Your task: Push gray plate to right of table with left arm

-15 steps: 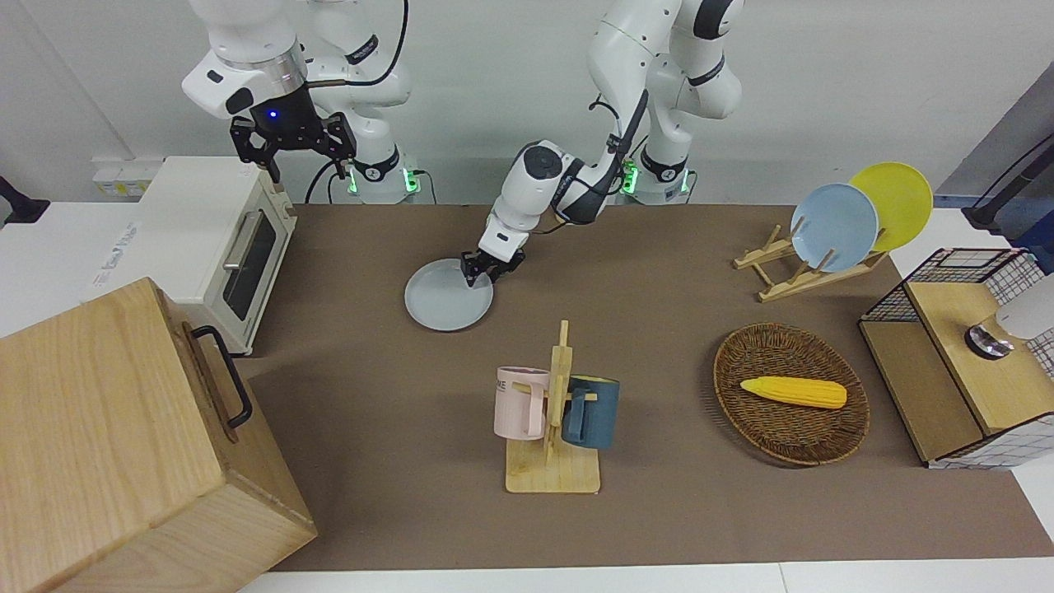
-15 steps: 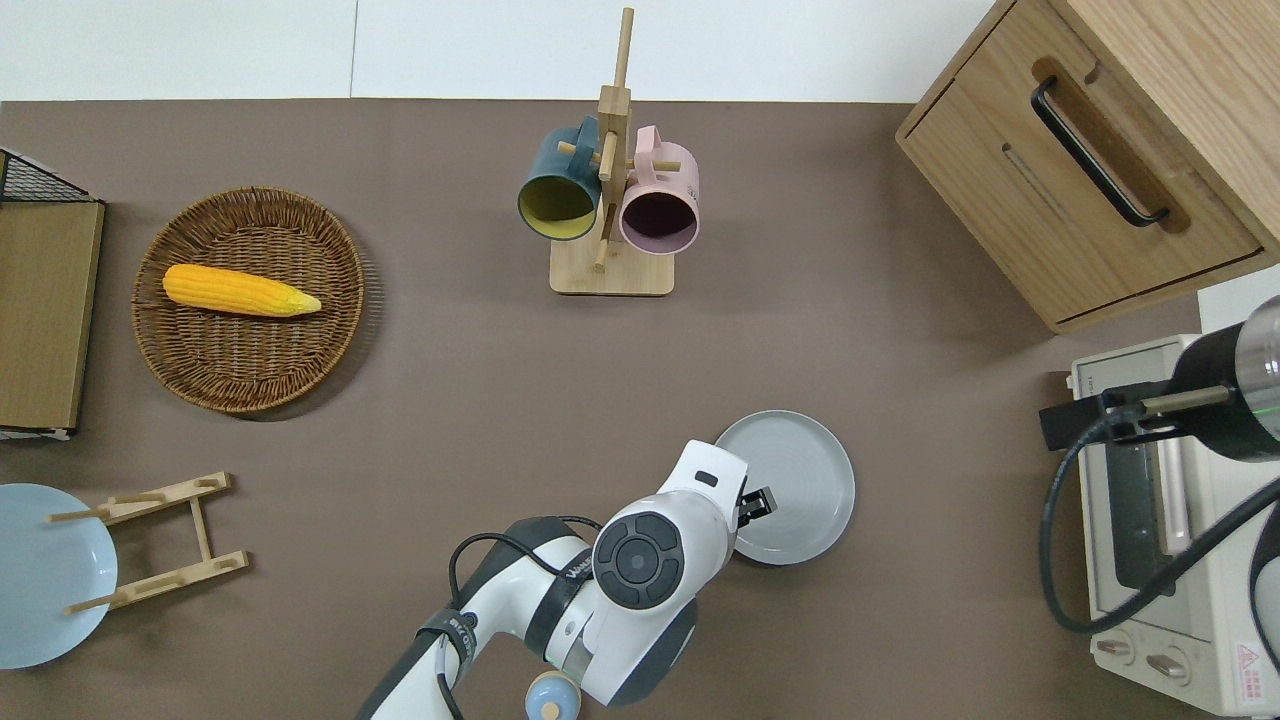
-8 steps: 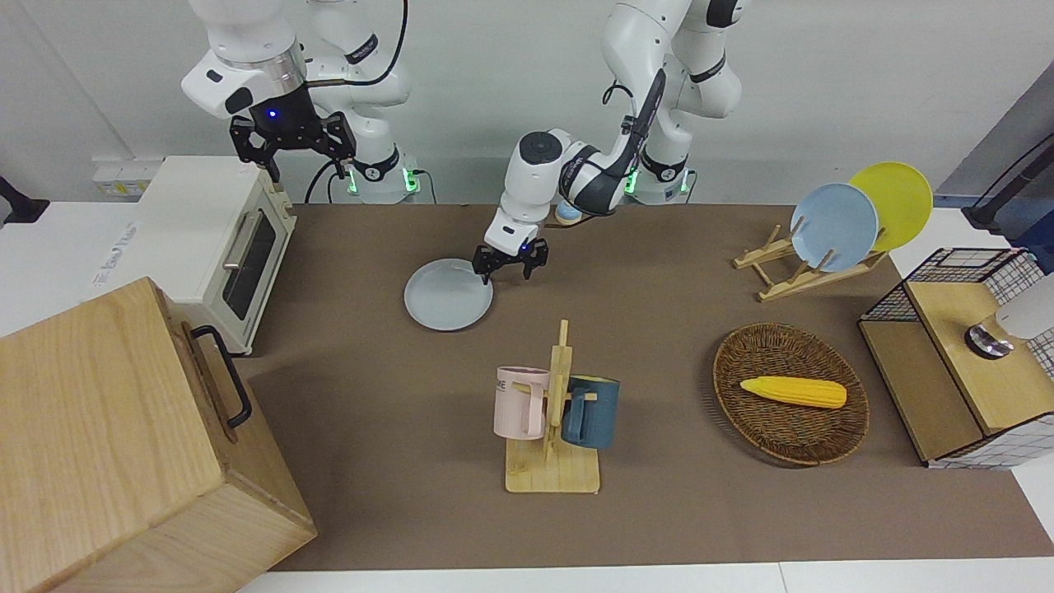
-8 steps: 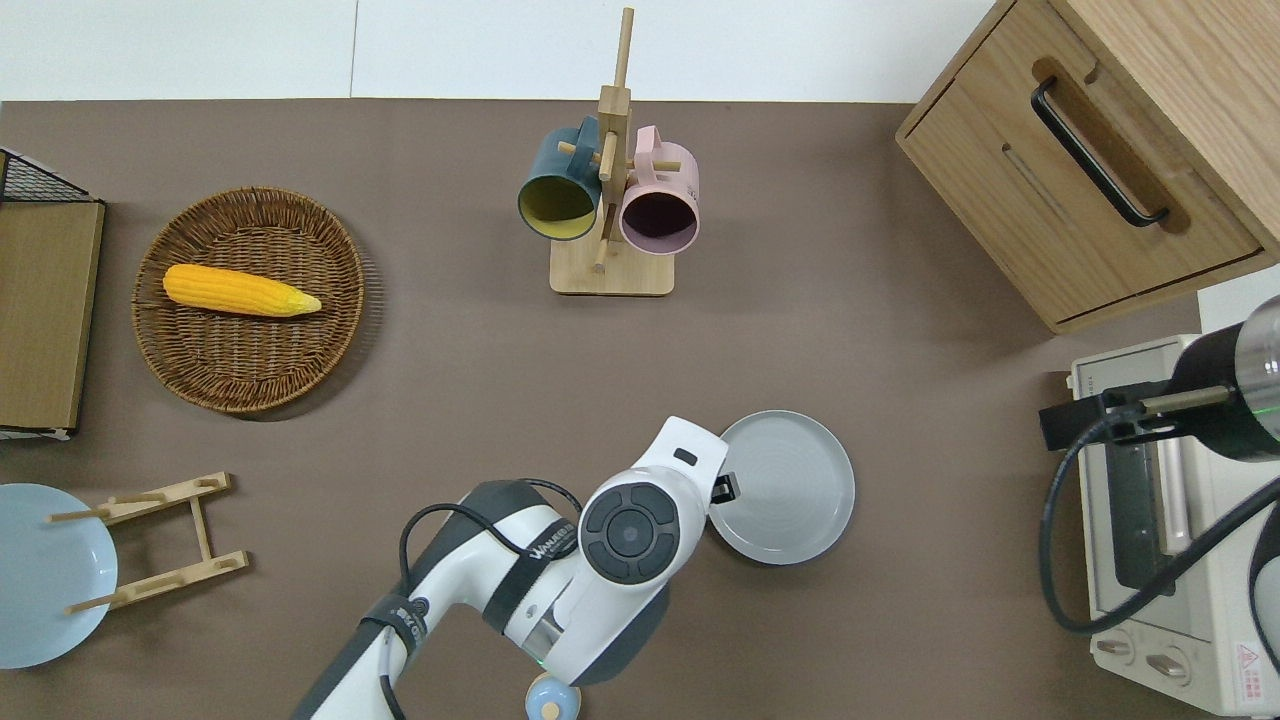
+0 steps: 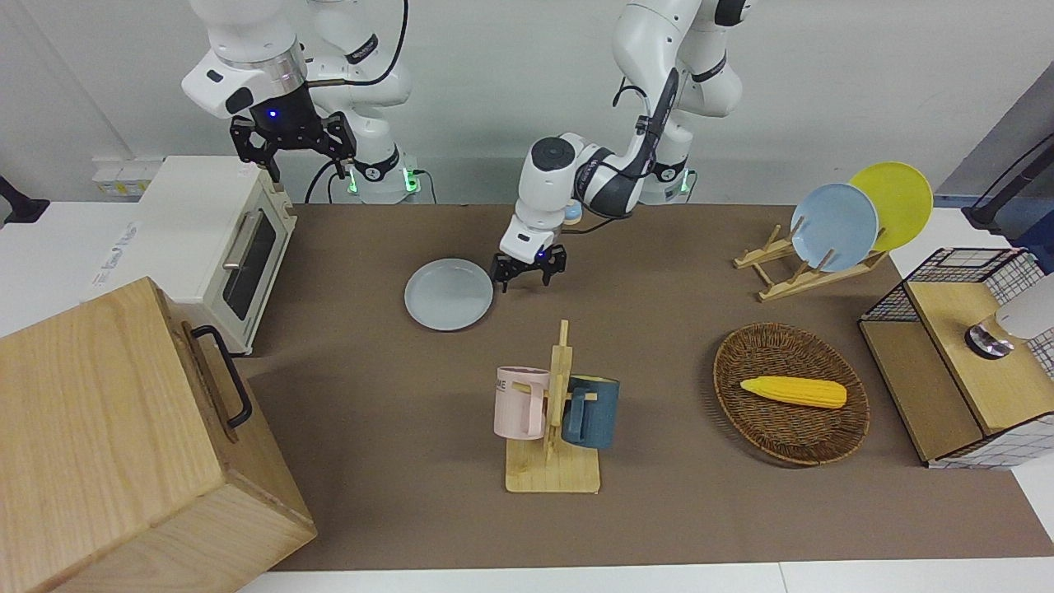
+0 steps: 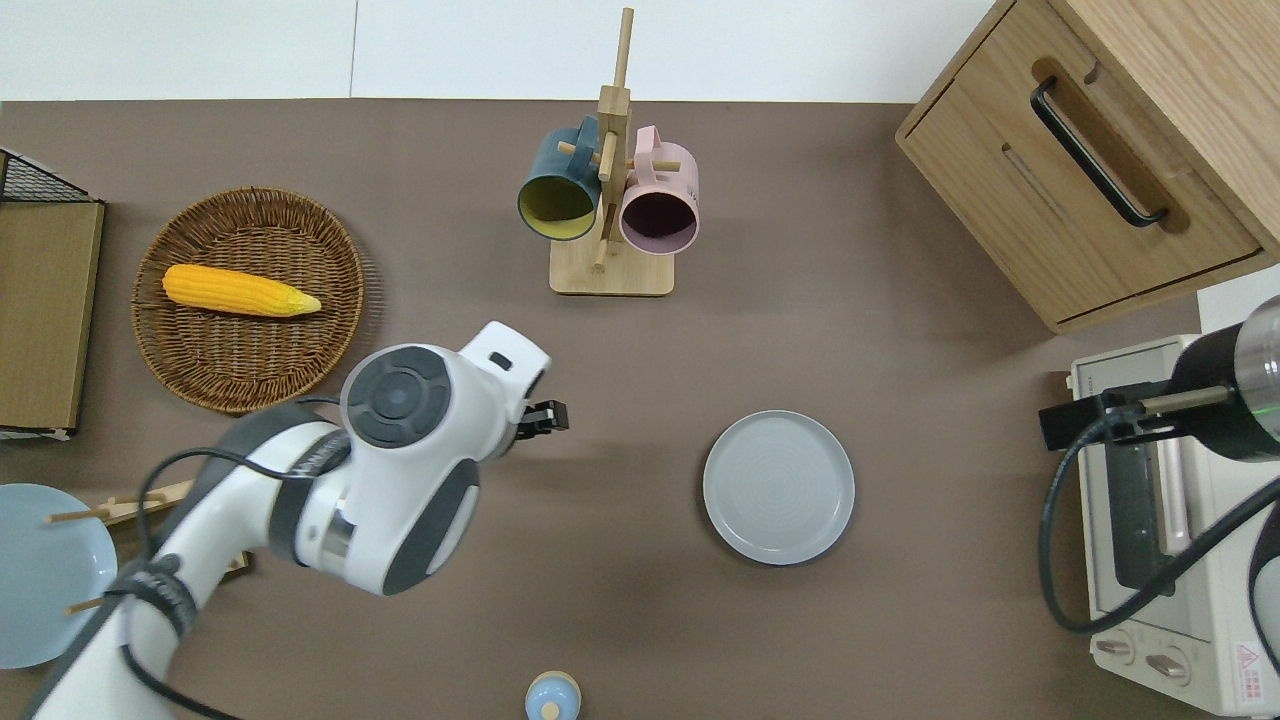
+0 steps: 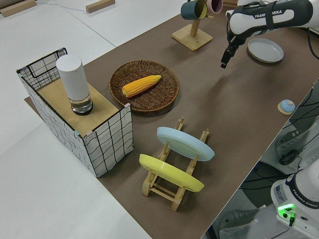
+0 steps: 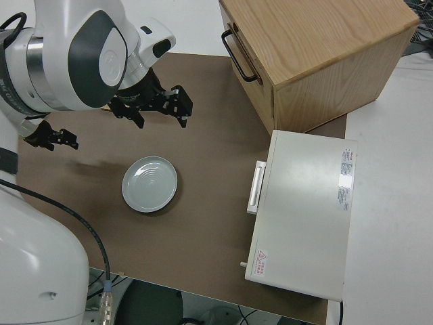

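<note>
The gray plate (image 5: 449, 294) lies flat on the brown table (image 5: 659, 511), between the toaster oven and the mug rack; it also shows in the overhead view (image 6: 779, 487). My left gripper (image 5: 527, 276) is open and empty, lifted off the matting. In the overhead view the left gripper (image 6: 550, 418) is over bare table, well apart from the plate, toward the left arm's end. It also shows in the left side view (image 7: 225, 59). My right arm is parked, its gripper (image 5: 292, 161) open.
A mug rack (image 6: 610, 200) with two mugs stands farther from the robots than the plate. A wicker basket (image 6: 250, 370) holds corn. A wooden box (image 6: 1100, 150) and toaster oven (image 6: 1160, 520) fill the right arm's end. A plate rack (image 5: 790, 276) holds sky-blue and yellow plates.
My left gripper has come off the plate's rim, risen and swung toward the left arm's end. The plate has stayed where it was. The right arm has not moved.
</note>
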Tool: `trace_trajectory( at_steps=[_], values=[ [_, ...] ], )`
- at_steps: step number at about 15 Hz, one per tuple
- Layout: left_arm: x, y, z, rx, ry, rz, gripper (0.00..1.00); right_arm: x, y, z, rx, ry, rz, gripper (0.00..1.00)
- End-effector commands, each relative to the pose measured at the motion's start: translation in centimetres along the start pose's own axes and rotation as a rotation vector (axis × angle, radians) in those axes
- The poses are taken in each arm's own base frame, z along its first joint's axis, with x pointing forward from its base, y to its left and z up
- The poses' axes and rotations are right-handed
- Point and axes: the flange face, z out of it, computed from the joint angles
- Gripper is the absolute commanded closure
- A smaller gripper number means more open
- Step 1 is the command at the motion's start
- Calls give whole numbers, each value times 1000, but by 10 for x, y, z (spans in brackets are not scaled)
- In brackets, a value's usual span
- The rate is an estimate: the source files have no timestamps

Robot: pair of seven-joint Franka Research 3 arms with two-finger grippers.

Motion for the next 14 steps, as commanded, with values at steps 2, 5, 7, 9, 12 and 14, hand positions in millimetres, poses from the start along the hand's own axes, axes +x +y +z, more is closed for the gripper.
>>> trace_trajectory(
  at_steps=[2,5,7,9,12,14],
  values=[
    [13,-81,-67,43,17,72,5,-5,3,-3,-10,-5,-1,5],
    [19,-111,-99,54,16,76,5,-5,3,-3,-10,-5,-1,5],
    [26,-121,-136,64,-15,85,5,-5,3,-3,-10,-5,-1,5],
    [28,-134,-170,72,-53,88,5,-5,3,-3,-10,-5,-1,5],
    [27,-141,-222,67,-51,71,5,-5,3,-3,-12,-5,-1,5],
    [26,-148,-239,67,-59,55,5,-5,3,-3,-10,-5,-1,5]
  ],
)
